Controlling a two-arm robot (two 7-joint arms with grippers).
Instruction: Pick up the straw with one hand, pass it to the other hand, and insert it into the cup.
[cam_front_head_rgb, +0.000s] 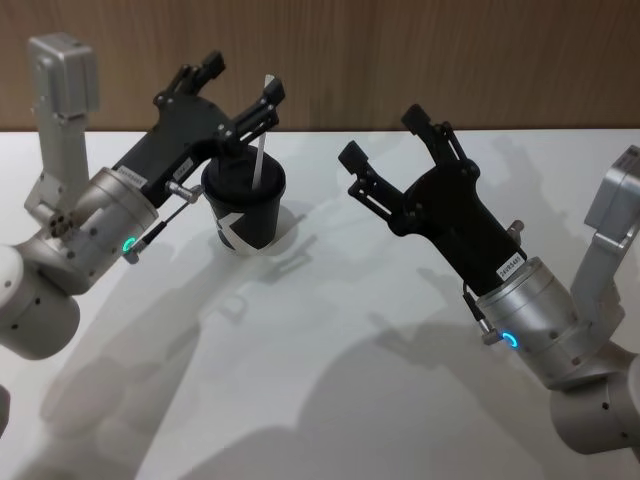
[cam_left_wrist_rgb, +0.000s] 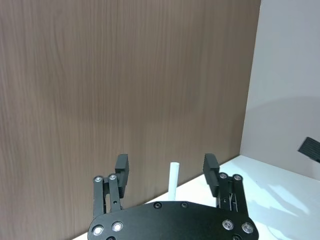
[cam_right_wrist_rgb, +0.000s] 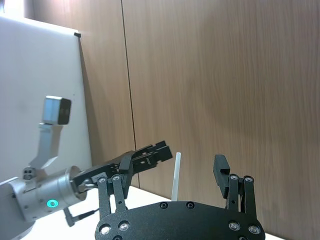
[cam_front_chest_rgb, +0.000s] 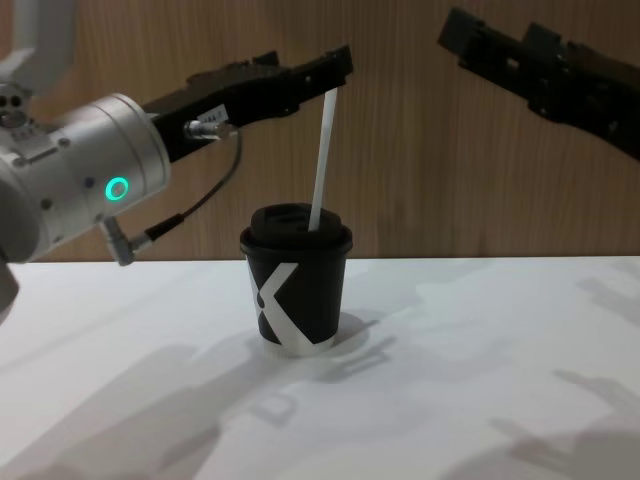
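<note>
The black cup (cam_front_head_rgb: 245, 205) with a white X mark and a black lid stands on the white table, also seen in the chest view (cam_front_chest_rgb: 295, 290). The white straw (cam_front_head_rgb: 259, 150) stands in its lid, leaning slightly (cam_front_chest_rgb: 321, 165). My left gripper (cam_front_head_rgb: 242, 78) hovers above the cup, open. The straw's top (cam_left_wrist_rgb: 173, 181) rises between its fingers without touching either. My right gripper (cam_front_head_rgb: 385, 135) hangs open to the right of the cup with nothing in it. From the right wrist, the straw (cam_right_wrist_rgb: 175, 180) shows beyond that gripper (cam_right_wrist_rgb: 172, 167).
A wooden wall runs behind the white table (cam_front_head_rgb: 330, 380). The left arm's silver forearm (cam_front_head_rgb: 110, 215) slants down toward the table's left side, and the right forearm (cam_front_head_rgb: 540, 320) toward its right side.
</note>
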